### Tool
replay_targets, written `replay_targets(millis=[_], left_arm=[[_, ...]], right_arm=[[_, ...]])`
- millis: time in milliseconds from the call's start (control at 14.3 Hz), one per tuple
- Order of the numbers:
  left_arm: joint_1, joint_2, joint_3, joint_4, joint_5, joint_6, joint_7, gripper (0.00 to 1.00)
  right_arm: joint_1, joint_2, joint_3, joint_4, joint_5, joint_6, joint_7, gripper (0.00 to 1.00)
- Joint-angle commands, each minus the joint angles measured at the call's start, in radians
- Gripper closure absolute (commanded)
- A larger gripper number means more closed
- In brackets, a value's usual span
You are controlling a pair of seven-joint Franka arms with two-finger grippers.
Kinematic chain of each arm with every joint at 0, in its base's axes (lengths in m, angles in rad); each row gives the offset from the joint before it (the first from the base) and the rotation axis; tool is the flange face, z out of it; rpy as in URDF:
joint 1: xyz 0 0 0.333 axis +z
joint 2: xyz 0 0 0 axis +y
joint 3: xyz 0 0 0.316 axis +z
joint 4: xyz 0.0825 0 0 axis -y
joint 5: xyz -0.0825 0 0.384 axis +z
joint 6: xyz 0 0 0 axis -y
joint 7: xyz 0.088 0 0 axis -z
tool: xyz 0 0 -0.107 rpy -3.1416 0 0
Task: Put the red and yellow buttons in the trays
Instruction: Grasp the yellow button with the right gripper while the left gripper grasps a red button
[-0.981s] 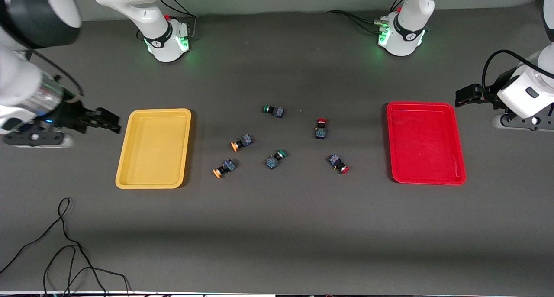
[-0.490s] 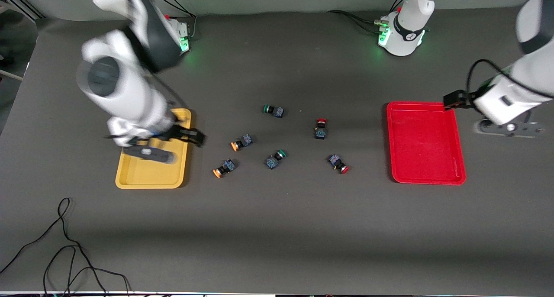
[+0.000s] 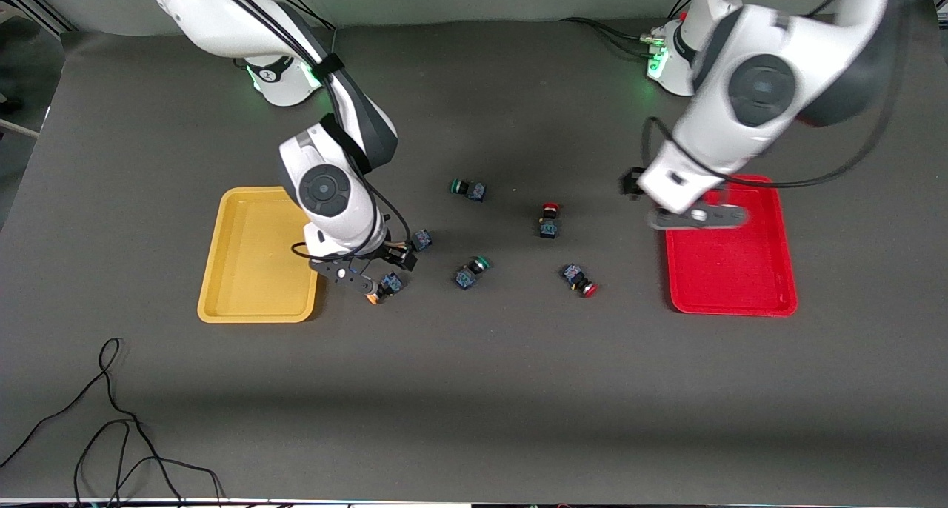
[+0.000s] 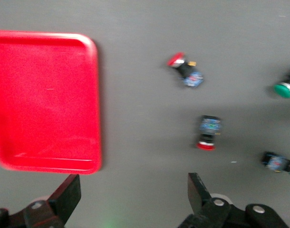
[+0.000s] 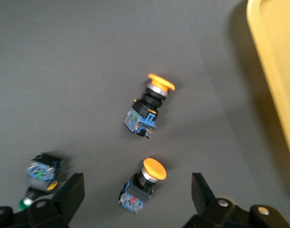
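**Both hands open over the buttons, first pickups about to begin**

We read places as a clock laid on the front view, twelve o'clock pointing at the robots' bases.

On the dark grey table (image 3: pixel 474 419) nothing has been sorted yet. The shallow yellow plastic tray (image 3: pixel 252 271) at nine o'clock and the matching red plastic tray (image 3: pixel 740 278) at three o'clock are both empty.

The right hand (image 3: pixel 381 269) hangs well above the table at the yellow tray's three o'clock edge, fingers spread wide and gripping nothing. In its wrist view one orange-yellow-capped push-button switch (image 5: pixel 140 187) lies in the gap between the fingers, and the second orange-yellow-capped switch (image 5: pixel 147 109) lies just beside it.

The left hand (image 4: pixel 133 192) is over the red tray's corner toward ten o'clock, fingers likewise apart and empty.

The two red-capped switches lie on the table between the trays, one (image 3: pixel 549 219) at about one o'clock of the middle, the other (image 3: pixel 580 279) at about four o'clock of it.

Two green-capped switches (image 3: pixel 468 189) (image 3: pixel 471 271) lie among them and are not ours to move.

We judge this the approach step. Next, the right hand must drop squarely over the framed switch, close on its blocky body without nudging its neighbour, then carry it to the yellow tray. The left hand needs to travel toward a red-capped switch.
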Motion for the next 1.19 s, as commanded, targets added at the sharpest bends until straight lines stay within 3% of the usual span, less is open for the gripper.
replay_targets(millis=[0,210,420,701,841,911,981,1121], left_arm=[[-0.133,0.004,0.016,-0.03,-0.026,0.071,-0.086,0.0],[-0.23,0.033,0.018,-0.029,-0.028,0.107,-0.096,0.0],[-0.255,0.09,0.016,-0.043,-0.028,0.17,-0.096,0.0],[-0.269,0.169,0.018,-0.2,-0.028,0.446,-0.094,0.0],[-0.276,0.235,0.018,-0.218,-0.026,0.511,-0.097,0.0],[-0.283,0.266,0.018,-0.218,-0.026,0.532,-0.097,0.0],[-0.283,0.297,0.018,-0.221,-0.023,0.558,-0.097,0.0],[-0.283,0.349,0.018,-0.222,-0.016,0.612,-0.096,0.0]], right_arm=[[0.034,0.013,-0.008,-0.045,-0.015,0.059,0.094,0.0],[0.037,0.051,-0.007,-0.048,-0.002,0.102,0.138,0.0],[0.066,0.1,-0.007,-0.048,-0.002,0.157,0.241,0.0],[0.076,0.142,0.001,-0.05,-0.001,0.194,0.273,0.0],[0.08,0.143,0.012,-0.053,-0.001,0.19,0.287,0.01],[0.08,0.143,0.021,-0.054,-0.001,0.185,0.287,0.08],[0.081,0.142,0.027,-0.056,-0.001,0.179,0.287,0.22],[0.08,0.133,0.027,-0.059,-0.001,0.168,0.283,0.62]])
